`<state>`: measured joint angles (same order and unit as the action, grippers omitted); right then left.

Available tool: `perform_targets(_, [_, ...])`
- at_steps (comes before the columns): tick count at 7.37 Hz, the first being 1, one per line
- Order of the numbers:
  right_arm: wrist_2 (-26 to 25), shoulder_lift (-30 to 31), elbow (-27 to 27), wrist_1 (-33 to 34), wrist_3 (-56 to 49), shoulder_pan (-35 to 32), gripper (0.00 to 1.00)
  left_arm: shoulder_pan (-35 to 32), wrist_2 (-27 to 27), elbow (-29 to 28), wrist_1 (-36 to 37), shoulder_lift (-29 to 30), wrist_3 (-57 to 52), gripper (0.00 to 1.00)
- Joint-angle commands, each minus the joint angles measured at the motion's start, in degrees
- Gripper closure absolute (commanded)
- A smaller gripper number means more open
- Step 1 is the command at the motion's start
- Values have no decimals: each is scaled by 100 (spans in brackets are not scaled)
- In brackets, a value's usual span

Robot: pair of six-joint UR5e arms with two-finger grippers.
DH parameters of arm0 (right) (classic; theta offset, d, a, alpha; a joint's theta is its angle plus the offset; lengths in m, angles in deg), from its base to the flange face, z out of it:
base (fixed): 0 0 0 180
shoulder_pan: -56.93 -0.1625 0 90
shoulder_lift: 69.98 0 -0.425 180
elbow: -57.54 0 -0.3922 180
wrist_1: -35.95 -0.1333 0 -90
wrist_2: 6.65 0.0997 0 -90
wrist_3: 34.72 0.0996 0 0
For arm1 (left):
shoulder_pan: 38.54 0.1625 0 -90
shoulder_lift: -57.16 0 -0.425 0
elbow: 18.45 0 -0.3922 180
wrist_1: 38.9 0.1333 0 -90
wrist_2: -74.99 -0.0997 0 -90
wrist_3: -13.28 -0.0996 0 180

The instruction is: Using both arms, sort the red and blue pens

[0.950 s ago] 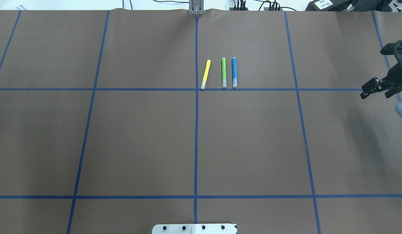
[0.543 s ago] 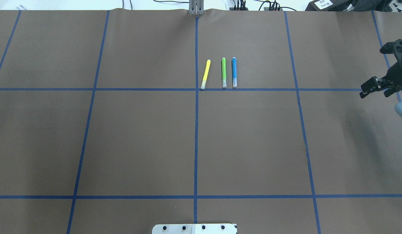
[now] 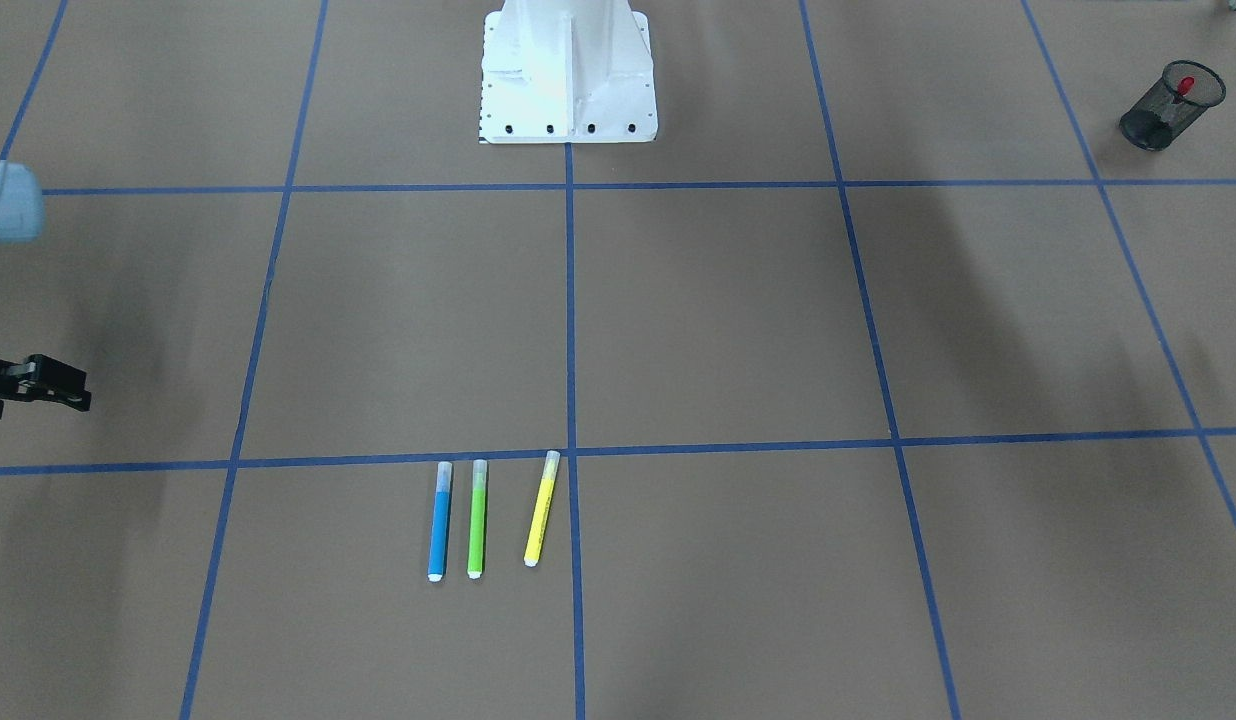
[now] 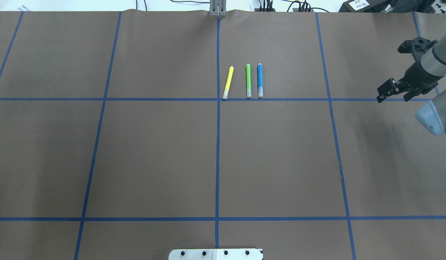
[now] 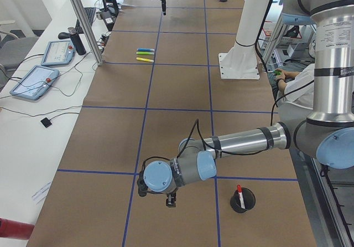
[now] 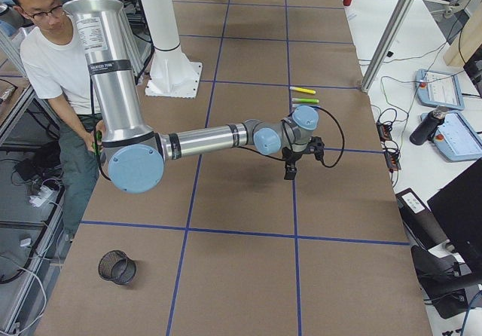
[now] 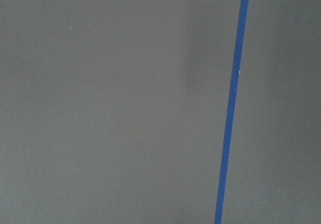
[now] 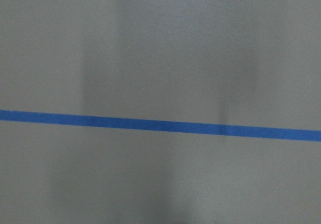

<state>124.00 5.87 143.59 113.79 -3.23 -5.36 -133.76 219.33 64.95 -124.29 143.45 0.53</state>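
- Blue pen: lies flat on the brown paper, in the cell just right of the centre tape line in the overhead view. Its clear-capped end is at the cross line.
- Green marker: just beside the blue pen, parallel, apart from it. The yellow marker lies past the green one, slightly tilted, with its cap end near the tape crossing.
- Red pen: stands red end up in a black mesh cup at the robot's left end of the table, well apart from the three markers.
- Left gripper: hangs high over the paper near that cup, one tape line between them. Seen only from the side, so I cannot tell whether the claw is released or clenched.
- Right gripper: points down over the cross tape line, well to the right of the blue pen and holding nothing visible; released.
- Second mesh cup: at the robot's right end, far from the right gripper.
- Surface: brown paper gridded with blue tape; white pedestal bolted at the robot's side.
- Room: a white bench with control tablets runs along the far side, and a seated person is beside the pedestal.
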Motion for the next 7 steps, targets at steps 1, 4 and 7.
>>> perform_targets(1, [-381,-778,-245,3,908,655,0,4,-2,-25,-398,159,221,0])
perform_targets(4, [-452,-1851,-720,-6,2077,1138,0,4,-11,46,-461,168,221,0])
perform_targets(7, [-970,-2487,-958,-6,3047,1623,0,4,-46,45,-707,159,230,0])
